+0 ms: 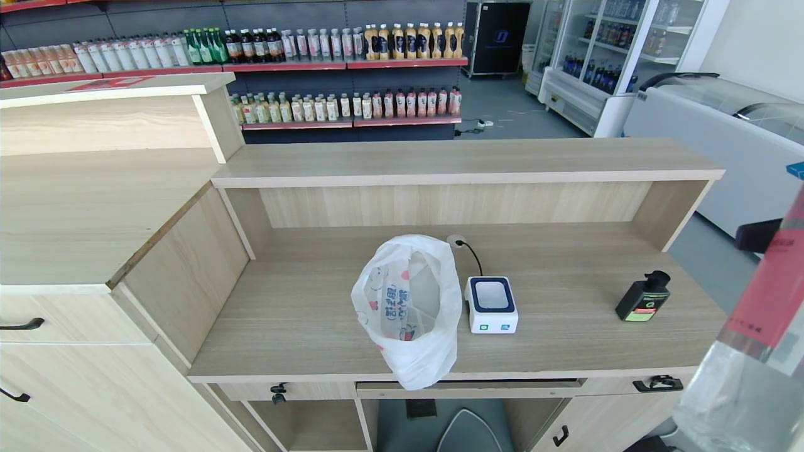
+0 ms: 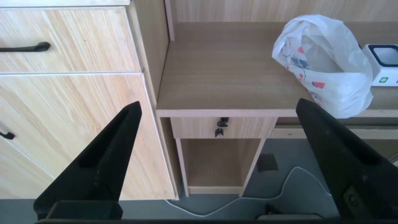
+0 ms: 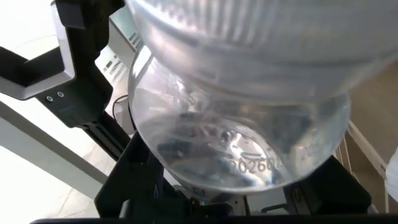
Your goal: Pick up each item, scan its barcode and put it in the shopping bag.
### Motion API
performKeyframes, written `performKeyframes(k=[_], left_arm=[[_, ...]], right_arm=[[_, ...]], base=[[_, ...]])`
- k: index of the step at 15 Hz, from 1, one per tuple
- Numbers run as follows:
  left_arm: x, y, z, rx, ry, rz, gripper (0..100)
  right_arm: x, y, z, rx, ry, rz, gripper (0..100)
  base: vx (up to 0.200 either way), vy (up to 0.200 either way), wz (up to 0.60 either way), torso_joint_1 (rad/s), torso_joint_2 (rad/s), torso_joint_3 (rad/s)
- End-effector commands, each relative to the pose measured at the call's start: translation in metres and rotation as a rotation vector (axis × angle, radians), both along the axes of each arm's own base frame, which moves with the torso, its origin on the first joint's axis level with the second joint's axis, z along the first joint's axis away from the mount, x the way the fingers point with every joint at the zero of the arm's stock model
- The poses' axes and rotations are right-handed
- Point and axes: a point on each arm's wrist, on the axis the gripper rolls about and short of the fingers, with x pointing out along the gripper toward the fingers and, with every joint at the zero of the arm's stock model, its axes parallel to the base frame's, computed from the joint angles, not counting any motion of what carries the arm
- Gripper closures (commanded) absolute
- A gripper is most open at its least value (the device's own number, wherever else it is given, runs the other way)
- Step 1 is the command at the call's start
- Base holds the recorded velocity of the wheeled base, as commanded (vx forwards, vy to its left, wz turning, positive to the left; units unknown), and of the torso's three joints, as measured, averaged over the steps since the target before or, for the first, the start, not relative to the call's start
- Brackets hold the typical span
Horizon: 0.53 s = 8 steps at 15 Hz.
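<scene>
While the right gripper (image 3: pixel 230 196) has its fingers clenched round a clear bottle (image 1: pixel 747 351) with a pink label, that bottle hangs tilted in the air off the 4 o'clock corner of the worktop (image 1: pixel 301 314), well apart from the scanner (image 1: pixel 492 304). The step in hand looks like the carry to the scan: item lifted, not yet read. The scanner sits mid-worktop, window facing up. The white shopping bag (image 1: pixel 407 307) is just beside it at 9 o'clock, mouth open, and a black pump bottle (image 1: pixel 642 297) stands at its 3 o'clock. The next move calls for swinging the bottle toward 10 o'clock, clear of the pump bottle, and turning its barcode to the window; where the barcode lies I cannot tell. The left gripper (image 2: pixel 217 109) hangs off the worktop's 8 o'clock side, fingers released, wide apart and empty.
</scene>
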Motion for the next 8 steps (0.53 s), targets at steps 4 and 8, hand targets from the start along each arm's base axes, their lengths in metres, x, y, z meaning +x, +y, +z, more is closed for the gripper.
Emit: performKeyframes(k=[4, 8], left_arm=[[0.0, 0.0, 0.0, 0.0, -0.001, 0.0, 0], [0.0, 0.0, 0.0, 0.0, -0.001, 0.0, 0]], right_arm=[[0.004, 0.0, -0.015, -0.009, 0.036, -0.007, 100], [0.013, 0.002, -0.022, -0.015, 0.043, -0.007, 100]], base=[[0.0, 0.0, 0.0, 0.0, 0.0, 0.0], [0.0, 0.0, 0.0, 0.0, 0.0, 0.0]])
